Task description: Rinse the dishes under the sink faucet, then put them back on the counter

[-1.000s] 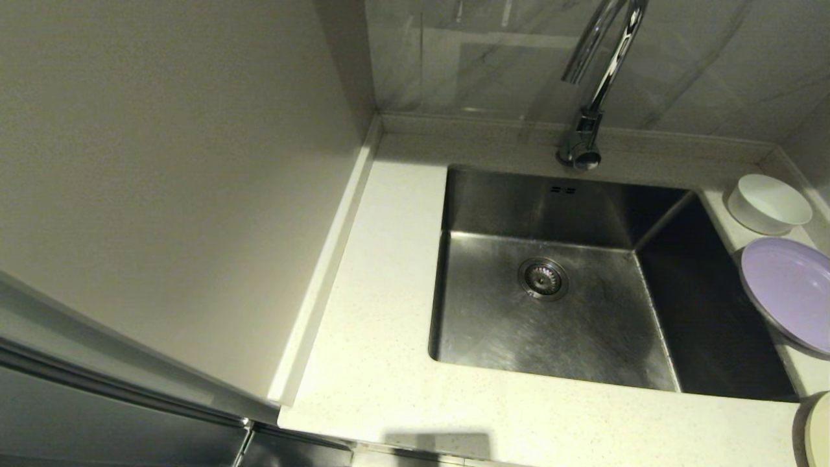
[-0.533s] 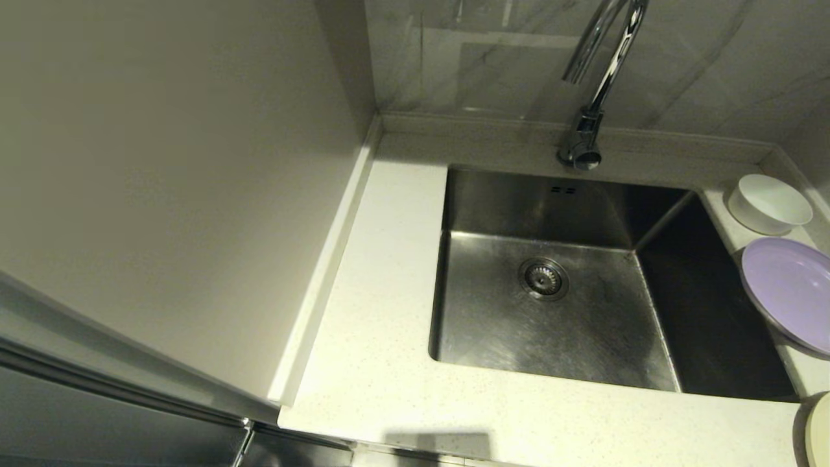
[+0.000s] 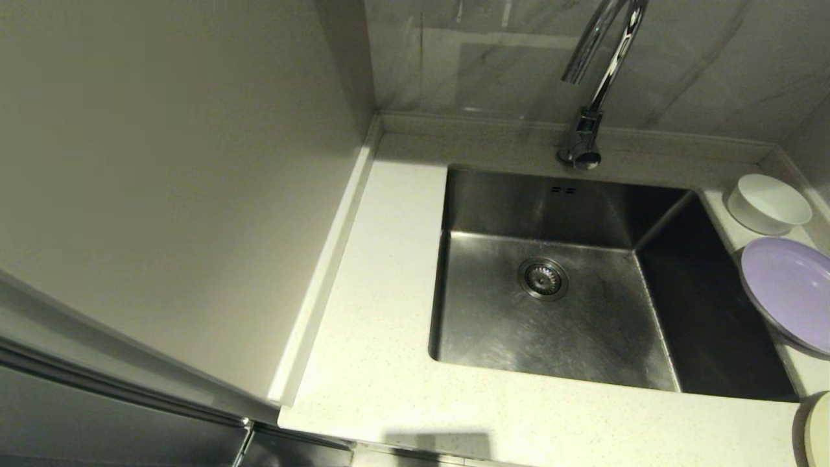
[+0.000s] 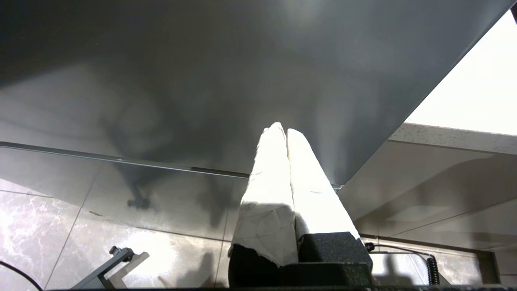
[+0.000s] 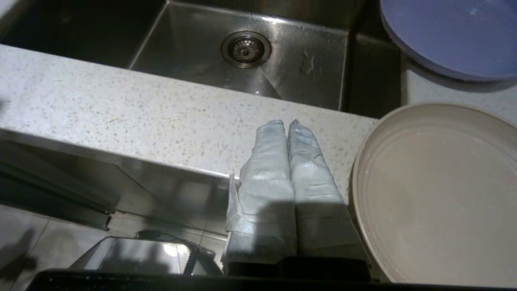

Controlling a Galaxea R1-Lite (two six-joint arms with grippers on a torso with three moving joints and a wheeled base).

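Task appears to be sitting at its start or end: the counter (image 3: 389,363) is carrying all three dishes to the right of the dry-looking sink (image 3: 551,305), and the faucet (image 3: 593,84) is not running. Lilac plate (image 3: 788,292) is overhanging the basin edge; cream plate (image 5: 436,190) is lying nearest; white bowl (image 3: 768,202) is sitting at the back. Next move is calling for opening over a plate rim. Right gripper (image 5: 287,123) is hanging shut, empty, just beside the cream plate. Left gripper (image 4: 281,128) is parked left of the counter, closed, empty.
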